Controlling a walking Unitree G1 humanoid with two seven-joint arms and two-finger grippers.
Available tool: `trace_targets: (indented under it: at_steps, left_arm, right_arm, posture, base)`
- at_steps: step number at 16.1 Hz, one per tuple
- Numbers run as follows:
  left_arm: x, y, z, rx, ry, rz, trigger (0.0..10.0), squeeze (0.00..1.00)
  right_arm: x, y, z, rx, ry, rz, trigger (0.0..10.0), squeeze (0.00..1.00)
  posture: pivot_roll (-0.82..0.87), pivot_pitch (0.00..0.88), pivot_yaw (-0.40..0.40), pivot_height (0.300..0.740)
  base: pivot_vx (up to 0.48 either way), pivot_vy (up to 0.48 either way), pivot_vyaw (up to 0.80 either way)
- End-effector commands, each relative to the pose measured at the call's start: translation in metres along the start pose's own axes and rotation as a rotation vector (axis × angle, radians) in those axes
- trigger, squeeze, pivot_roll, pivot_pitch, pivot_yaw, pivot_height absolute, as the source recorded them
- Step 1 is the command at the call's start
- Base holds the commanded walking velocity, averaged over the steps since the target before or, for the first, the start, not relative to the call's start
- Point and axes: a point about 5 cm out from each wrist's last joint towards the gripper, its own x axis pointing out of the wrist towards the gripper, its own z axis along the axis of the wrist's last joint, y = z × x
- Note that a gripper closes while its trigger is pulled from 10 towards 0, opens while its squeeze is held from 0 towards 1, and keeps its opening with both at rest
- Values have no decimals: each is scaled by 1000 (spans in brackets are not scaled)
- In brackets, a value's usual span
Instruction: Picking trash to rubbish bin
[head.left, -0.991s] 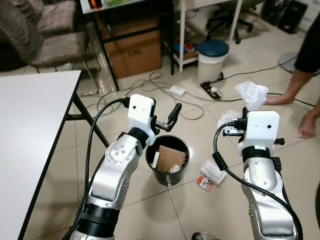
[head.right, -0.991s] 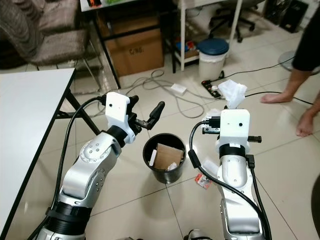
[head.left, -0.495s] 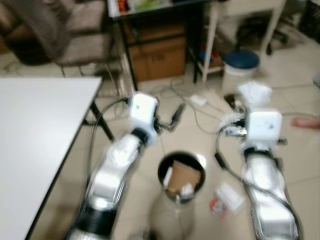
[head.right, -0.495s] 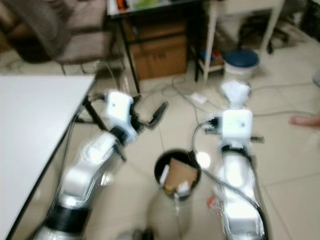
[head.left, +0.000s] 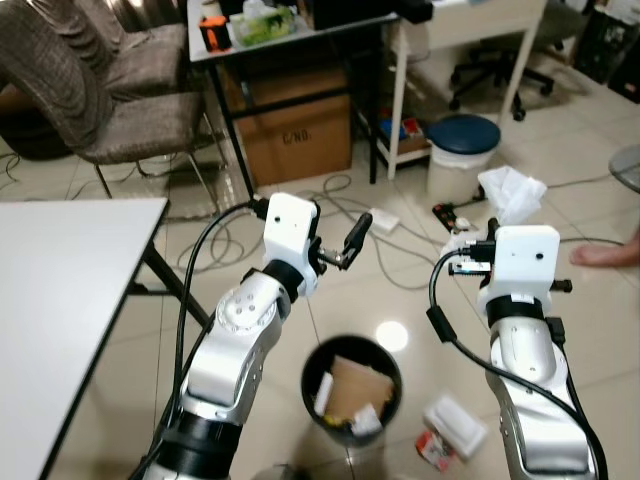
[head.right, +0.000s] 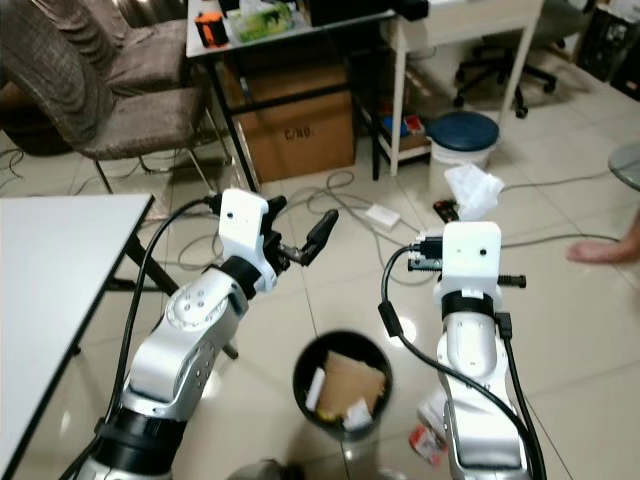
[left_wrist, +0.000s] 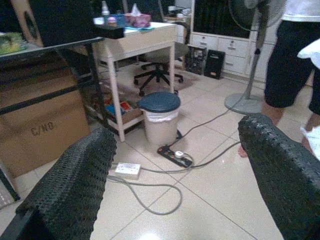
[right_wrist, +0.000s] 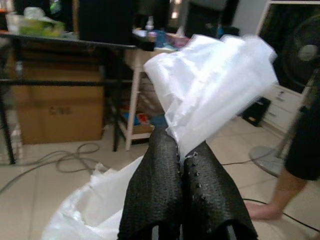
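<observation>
Two silver arms reach forward over a tiled floor (head.left: 120, 420). Nearest, low between them, stands a black rubbish bin (head.left: 352, 388) with cardboard and scraps of paper inside; just beside it on the right lie a white packet (head.left: 453, 425) and a small red wrapper (head.left: 431, 452). The left gripper (head.left: 350, 240) hangs above and beyond the bin, its fingers (left_wrist: 75, 175) spread wide apart with nothing between them. The right gripper (head.left: 490, 225) is raised on the right, its fingers (right_wrist: 160, 195) clenched on a crumpled white plastic bag (head.left: 510, 192) that billows above them. A white table's corner (head.left: 150, 205) sits on the left. Farther off are cables (head.left: 330, 195), a power strip (head.left: 450, 212), a blue-lidded bin (head.left: 462, 145), a cardboard box (head.left: 300, 135), a chair (head.left: 120, 110), and a person's bare foot (head.left: 605, 255) at the right edge
</observation>
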Motion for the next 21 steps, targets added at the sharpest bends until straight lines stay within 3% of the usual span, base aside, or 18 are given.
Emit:
trace_targets:
  at_steps: [1,5,10,19,21]
  left_arm:
    - [-2,5,1,7,1,5,10000,0]
    - [-1,4,0,2,5,4,10000,0]
    - [-2,3,-1,-6,13,-9,10000,0]
    - [-2,1,-3,3,16,-8,10000,0]
    - [-3,1,-4,11,29,-10,10000,0]
  right_arm:
    - [-1,5,2,5,-6,19,10000,0]
    - [-1,4,1,3,-5,18,10000,0]
    - [-2,5,1,4,1,22,10000,0]
    - [-3,4,0,-5,4,21,10000,0]
    - [-3,5,-1,-6,6,21,10000,0]
  posture:
    - [-56,113,90,740]
    - [-59,113,91,740]
    - [-59,119,89,740]
    - [-64,123,88,740]
    - [-63,123,89,740]
  base:
    - [307,0,0]
    - [274,0,0]
    - [0,0,0]
    - [387,0,0]
    - [0,0,0]
